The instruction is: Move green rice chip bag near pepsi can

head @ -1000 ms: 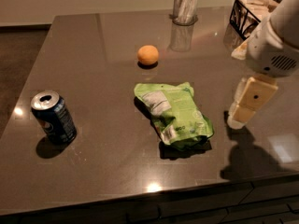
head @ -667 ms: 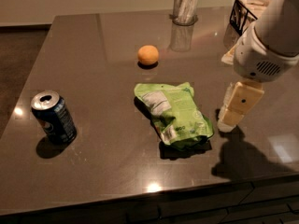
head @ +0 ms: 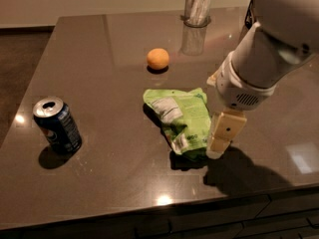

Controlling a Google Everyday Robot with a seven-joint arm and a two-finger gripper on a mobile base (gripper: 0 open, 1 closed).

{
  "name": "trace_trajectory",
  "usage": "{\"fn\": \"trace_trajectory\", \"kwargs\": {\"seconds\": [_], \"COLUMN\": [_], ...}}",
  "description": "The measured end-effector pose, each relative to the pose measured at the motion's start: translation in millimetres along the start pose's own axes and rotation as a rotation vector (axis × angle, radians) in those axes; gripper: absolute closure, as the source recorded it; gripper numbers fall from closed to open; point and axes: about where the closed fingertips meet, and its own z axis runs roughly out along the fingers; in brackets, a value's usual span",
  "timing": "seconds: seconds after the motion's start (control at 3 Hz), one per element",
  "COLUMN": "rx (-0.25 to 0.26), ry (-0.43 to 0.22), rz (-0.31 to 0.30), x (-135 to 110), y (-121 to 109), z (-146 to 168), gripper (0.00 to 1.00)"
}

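The green rice chip bag (head: 180, 119) lies flat near the middle of the dark table, lime green with a white label panel facing up. The pepsi can (head: 57, 125) stands upright at the table's left side, dark blue with a silver top, well apart from the bag. My gripper (head: 216, 149) hangs from the white arm (head: 264, 59) and sits low at the bag's lower right edge, right against it or just over it. The arm hides the table behind it at the right.
A small orange fruit (head: 158, 59) sits behind the bag. A clear glass cup (head: 197, 6) stands at the table's (head: 99, 49) far edge. The table's front edge runs close below the bag and gripper.
My arm and gripper have moved left and down, from a gap right of the bag to its right edge. The bag, can and fruit have not moved.
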Motion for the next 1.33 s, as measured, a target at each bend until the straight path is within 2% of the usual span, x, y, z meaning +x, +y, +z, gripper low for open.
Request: {"fn": "trace_trajectory", "kwargs": {"seconds": [0.33,0.67,1.0,1.33], "rx": [-0.024,-0.020,-0.008,0.002], "ry": [0.016,0.028,0.009,-0.020], "rz": [-0.010,0.001,0.009,-0.012], "x": [0,0,-8,-27], "y": [0,0,1,3], "z": [30,38,33,22], "gripper": [0.02,0.23,0.46,0.69]}}
